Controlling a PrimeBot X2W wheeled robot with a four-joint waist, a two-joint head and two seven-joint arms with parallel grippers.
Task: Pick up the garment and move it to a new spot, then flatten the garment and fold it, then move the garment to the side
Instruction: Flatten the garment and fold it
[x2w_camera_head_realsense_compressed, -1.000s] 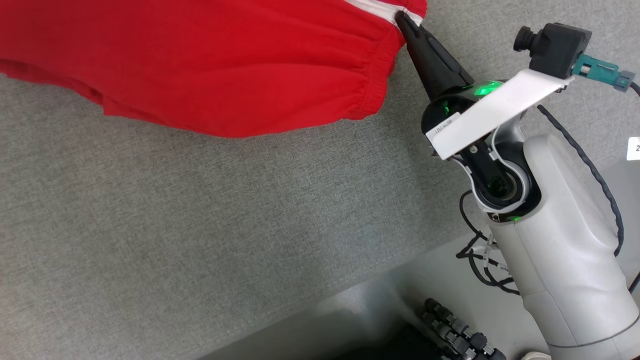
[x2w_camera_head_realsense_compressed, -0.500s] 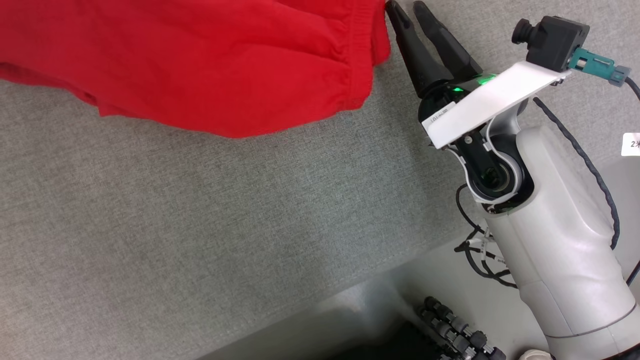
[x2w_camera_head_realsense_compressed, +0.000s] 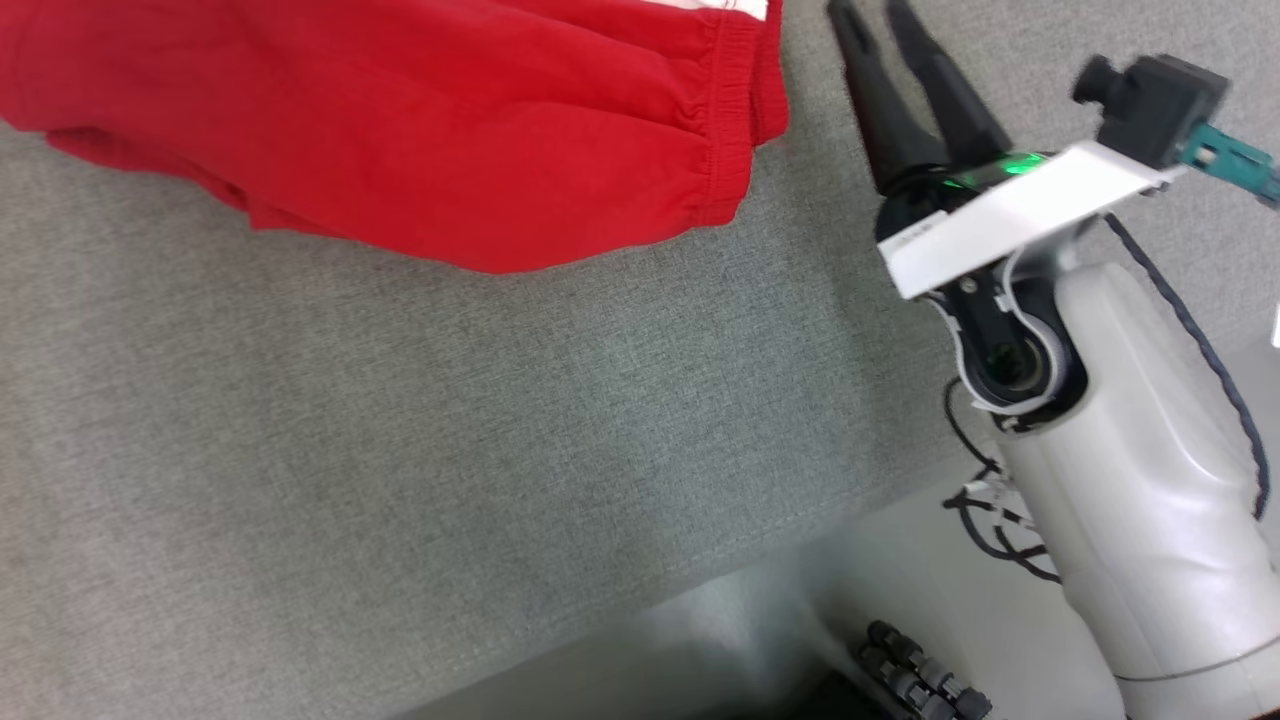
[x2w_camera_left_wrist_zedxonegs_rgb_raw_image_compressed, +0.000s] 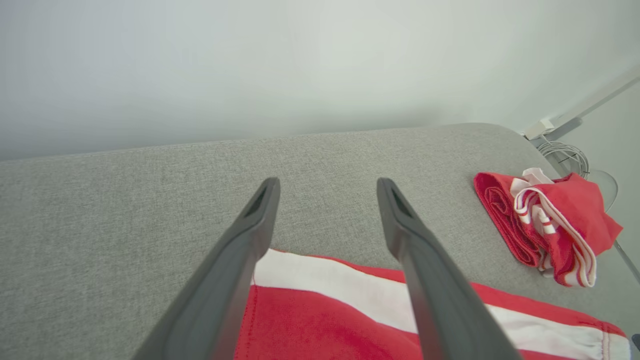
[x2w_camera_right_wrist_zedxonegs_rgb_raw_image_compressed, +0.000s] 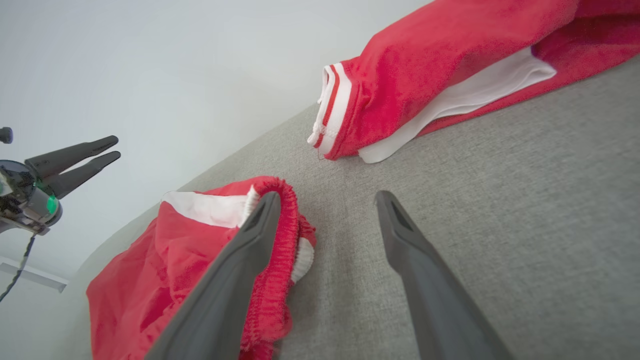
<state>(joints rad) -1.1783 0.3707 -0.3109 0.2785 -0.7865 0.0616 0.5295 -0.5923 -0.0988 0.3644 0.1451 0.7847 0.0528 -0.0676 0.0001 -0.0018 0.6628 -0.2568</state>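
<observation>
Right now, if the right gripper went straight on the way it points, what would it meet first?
Probably the grey fabric surface just ahead of the right gripper; further along lies the striped cuff of a second red garment, though depth is unclear.

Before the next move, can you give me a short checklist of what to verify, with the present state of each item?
1. Right gripper open, beside the waistband, holding nothing: ok.
2. Left gripper open above the white stripe, holding nothing: ok.
3. Garment resting on the table: ok.
4. Garment flat enough to fold: not ok, the waistband end is bunched.
5. Folded red bundle lying apart from the garment: ok.
</observation>
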